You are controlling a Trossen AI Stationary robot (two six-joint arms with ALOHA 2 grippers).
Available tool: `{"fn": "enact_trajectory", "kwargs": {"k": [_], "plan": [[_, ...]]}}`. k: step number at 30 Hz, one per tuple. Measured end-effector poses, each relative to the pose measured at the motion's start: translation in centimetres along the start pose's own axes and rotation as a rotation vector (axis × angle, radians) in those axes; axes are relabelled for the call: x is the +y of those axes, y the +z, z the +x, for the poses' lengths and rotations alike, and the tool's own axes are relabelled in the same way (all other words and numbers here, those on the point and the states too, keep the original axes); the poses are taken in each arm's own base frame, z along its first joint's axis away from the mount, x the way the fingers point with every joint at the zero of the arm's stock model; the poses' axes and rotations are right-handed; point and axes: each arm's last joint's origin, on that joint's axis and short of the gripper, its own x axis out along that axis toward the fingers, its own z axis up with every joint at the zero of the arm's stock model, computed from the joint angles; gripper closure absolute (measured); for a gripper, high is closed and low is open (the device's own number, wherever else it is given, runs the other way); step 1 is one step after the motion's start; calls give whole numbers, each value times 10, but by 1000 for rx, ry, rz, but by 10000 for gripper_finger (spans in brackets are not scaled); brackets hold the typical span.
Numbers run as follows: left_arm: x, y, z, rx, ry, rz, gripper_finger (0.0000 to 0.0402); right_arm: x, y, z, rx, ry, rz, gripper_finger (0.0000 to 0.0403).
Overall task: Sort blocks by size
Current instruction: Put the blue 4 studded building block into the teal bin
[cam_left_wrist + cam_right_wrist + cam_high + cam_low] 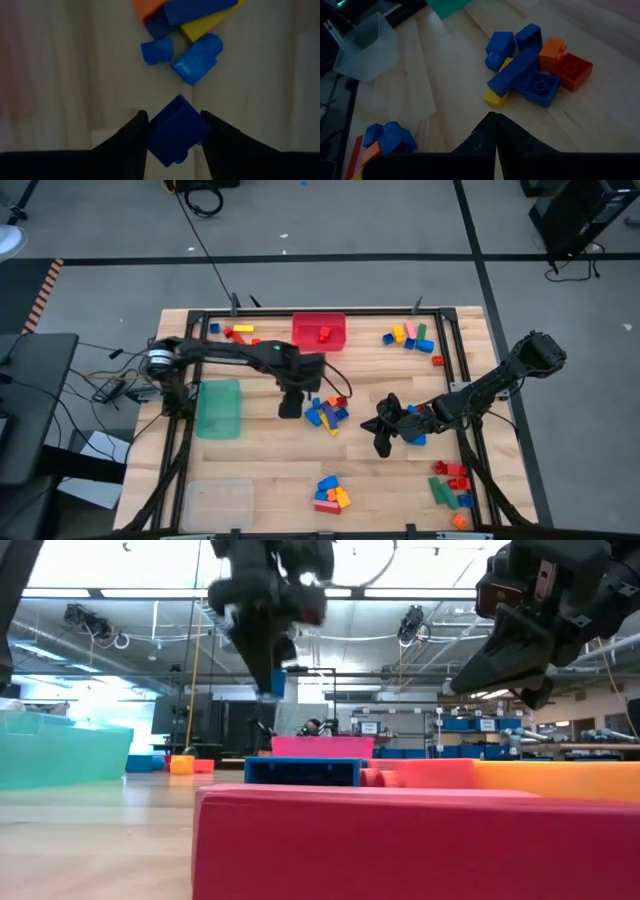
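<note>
Mid-table | left pincer (pixel 172 131) clamps blue block (pixel 176 131) | right pincer (pixel 494 126) closed, empty

- No text, label, brand, number or sign can be read in any view.
</note>
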Motion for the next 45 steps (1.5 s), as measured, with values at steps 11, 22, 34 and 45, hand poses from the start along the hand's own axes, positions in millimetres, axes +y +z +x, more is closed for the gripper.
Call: {"fn": "enact_trajectory", "kwargs": {"k": [11,22,34,45], "plan": [[-9,-102,-85,-214,106,-440,247,3,2,0,-20,29,7,384],[-23,-207,-88,-116,158,-800,247,8,9,0,-74,81,45,383],[-23,-233,-18,37,128,-578,235,7,10,0,-82,83,80,383],[-22,-236,-7,32,124,-570,195,5,16,2,-114,78,111,382]]}}
